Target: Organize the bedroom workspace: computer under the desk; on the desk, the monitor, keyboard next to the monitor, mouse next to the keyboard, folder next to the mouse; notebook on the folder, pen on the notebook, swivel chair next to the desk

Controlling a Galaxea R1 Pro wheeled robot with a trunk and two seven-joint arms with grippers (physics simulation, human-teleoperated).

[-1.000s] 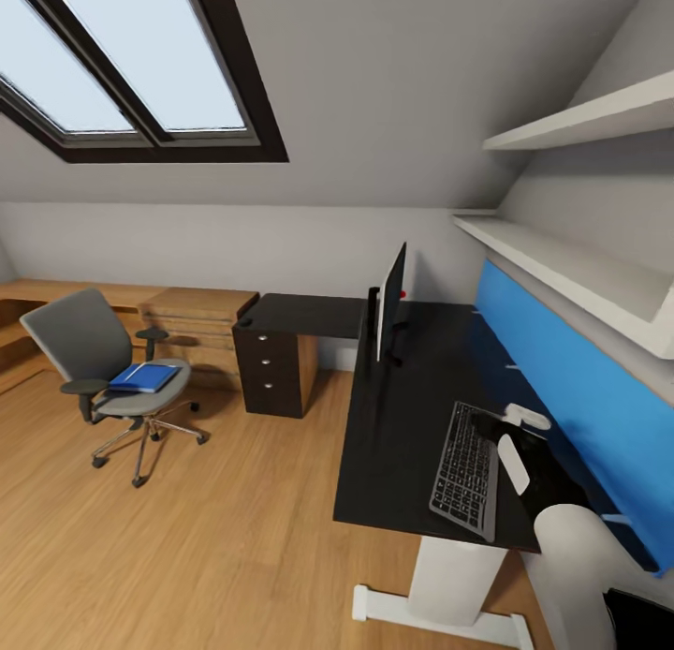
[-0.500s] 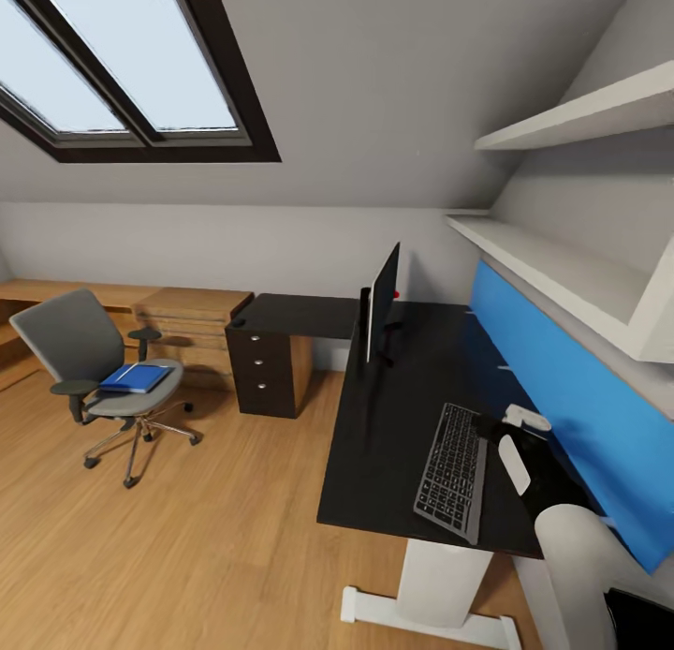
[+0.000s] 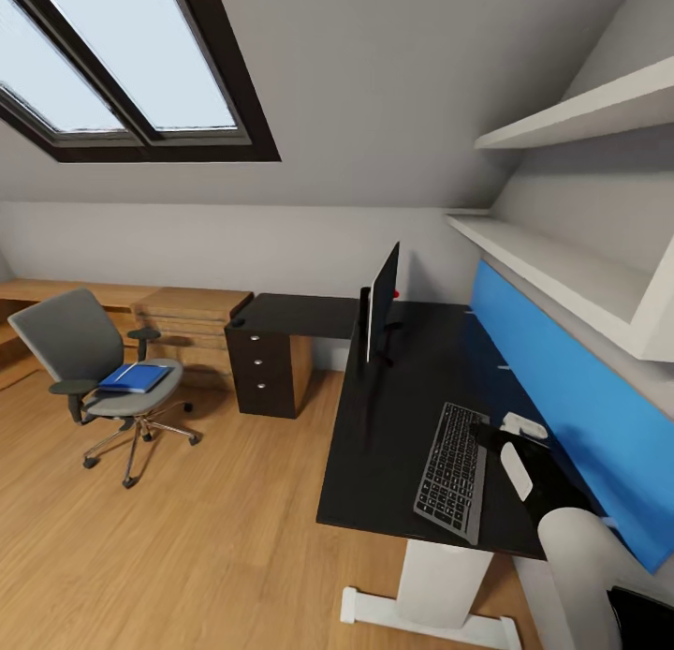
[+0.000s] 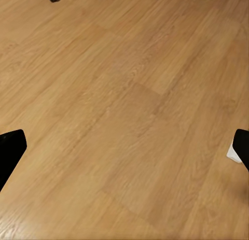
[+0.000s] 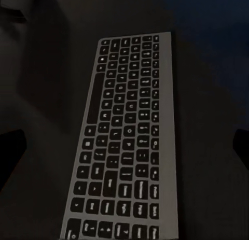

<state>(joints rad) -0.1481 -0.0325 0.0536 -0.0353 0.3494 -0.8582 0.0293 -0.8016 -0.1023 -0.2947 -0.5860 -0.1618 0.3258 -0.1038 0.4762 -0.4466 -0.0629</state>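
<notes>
Fingers: left gripper (image 4: 124, 152) spread wide over bare floor (image 4: 129, 105), its dark tips at both picture edges; right gripper (image 5: 127, 146) likewise wide, hovering above the keyboard (image 5: 124, 146), holding nothing.
Chair (image 3: 94, 369): 9 o'clock in the head view, on the floor, well apart from the desk (image 3: 393, 425).
Folder (image 3: 136, 377): flat on the chair seat, a thin pale stick lying on it.
Drawers (image 3: 262, 369): under the desk's far wing, 10 o'clock from the keyboard.
Monitor (image 3: 382, 299): upright on the desk, seen edge-on, 12 o'clock from the keyboard.
Keyboard: near the desk's front edge, 5 o'clock in the head view.
Right arm (image 3: 524, 467): just beside the keyboard at 3 o'clock, before the blue panel (image 3: 562, 416).
</notes>
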